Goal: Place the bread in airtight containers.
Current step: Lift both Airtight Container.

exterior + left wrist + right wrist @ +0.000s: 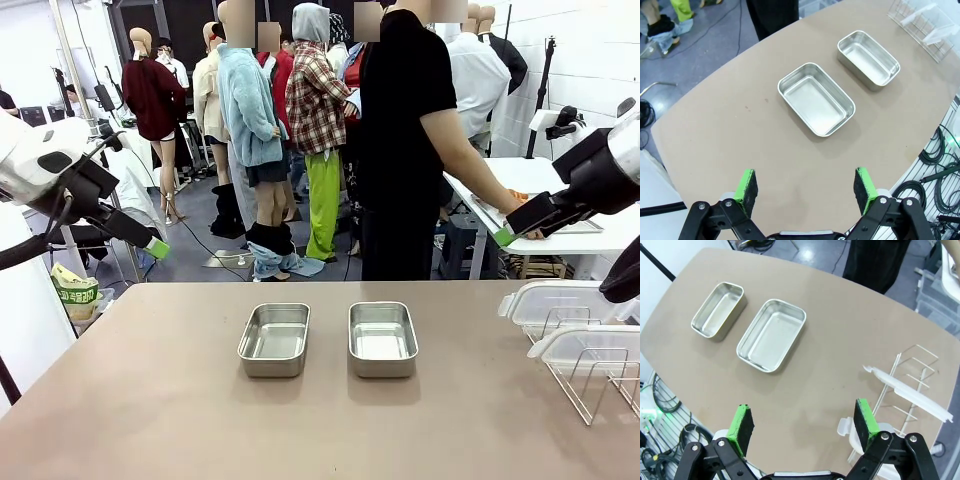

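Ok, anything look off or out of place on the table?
Nothing stands out. The left tin and right tin sit upright and empty, side by side. The lids rest on the wire rack at the right, off the tins.

White arms (pixel 30 155) carry black fingers (pixel 753 194) tipped with bright green pads (pixel 864 187).

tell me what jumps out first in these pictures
The left tin and right tin sit empty and lidless, side by side mid-table. Translucent lids rest on a wire rack at the table's right edge. The left gripper and right gripper hang open above the table.
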`<state>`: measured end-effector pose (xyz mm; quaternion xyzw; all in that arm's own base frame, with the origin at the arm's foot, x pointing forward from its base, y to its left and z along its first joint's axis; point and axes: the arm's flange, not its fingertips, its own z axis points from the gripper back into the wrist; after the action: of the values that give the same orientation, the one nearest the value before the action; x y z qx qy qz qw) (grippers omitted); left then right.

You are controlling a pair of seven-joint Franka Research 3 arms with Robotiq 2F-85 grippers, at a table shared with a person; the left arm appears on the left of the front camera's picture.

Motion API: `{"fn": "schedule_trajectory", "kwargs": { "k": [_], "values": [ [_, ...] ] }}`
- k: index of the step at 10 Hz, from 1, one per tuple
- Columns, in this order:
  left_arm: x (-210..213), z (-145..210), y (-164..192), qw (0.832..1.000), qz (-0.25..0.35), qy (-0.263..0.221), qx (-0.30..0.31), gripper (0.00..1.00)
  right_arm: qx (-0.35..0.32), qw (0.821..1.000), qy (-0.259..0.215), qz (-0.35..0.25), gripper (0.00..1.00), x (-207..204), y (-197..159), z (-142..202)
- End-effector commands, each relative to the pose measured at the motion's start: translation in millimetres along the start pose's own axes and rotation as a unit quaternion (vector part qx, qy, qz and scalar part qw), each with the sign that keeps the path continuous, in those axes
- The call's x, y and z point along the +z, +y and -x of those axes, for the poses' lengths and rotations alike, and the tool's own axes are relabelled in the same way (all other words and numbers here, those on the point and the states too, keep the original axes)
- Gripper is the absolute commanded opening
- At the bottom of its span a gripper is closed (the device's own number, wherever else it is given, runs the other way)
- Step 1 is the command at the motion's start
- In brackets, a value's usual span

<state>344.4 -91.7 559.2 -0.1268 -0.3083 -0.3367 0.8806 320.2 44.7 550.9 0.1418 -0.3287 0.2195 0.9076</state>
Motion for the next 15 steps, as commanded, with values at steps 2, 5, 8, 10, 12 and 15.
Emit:
{"fn": "schedule_trajectory", "kwargs": {
  "k": [2,5,8,10,12,15],
  "values": [
    [-0.4,0.3,1.4,1.0,0.007,-0.002,0.0,1.0,0.0,1.0,-0.003,-0.005,1.0,-0.3,0.0,-0.4],
    [-0.4,0.3,1.4,1.0,0.007,-0.002,0.0,1.0,0.0,1.0,-0.003,-0.005,1.0,-0.3,0.0,-0.4],
    [-0.4,0.3,1.4,1.0,0.007,-0.002,0.0,1.0,0.0,1.0,-0.003,-0.005,1.0,-0.3,0.0,-0.4],
    [-0.4,0.3,1.4,1.0,0.007,-0.002,0.0,1.0,0.0,1.0,-0.003,-0.005,1.0,-0.3,0.0,-0.4],
    [-0.4,0.3,1.4,1.0,0.007,-0.002,0.0,1.0,0.0,1.0,-0.003,-0.005,1.0,-0.3,0.0,-0.4],
    [-0.4,0.3,1.4,1.0,0.007,-0.002,0.0,1.0,0.0,1.0,-0.003,-0.005,1.0,-0.3,0.0,-0.4]
  ]
}}
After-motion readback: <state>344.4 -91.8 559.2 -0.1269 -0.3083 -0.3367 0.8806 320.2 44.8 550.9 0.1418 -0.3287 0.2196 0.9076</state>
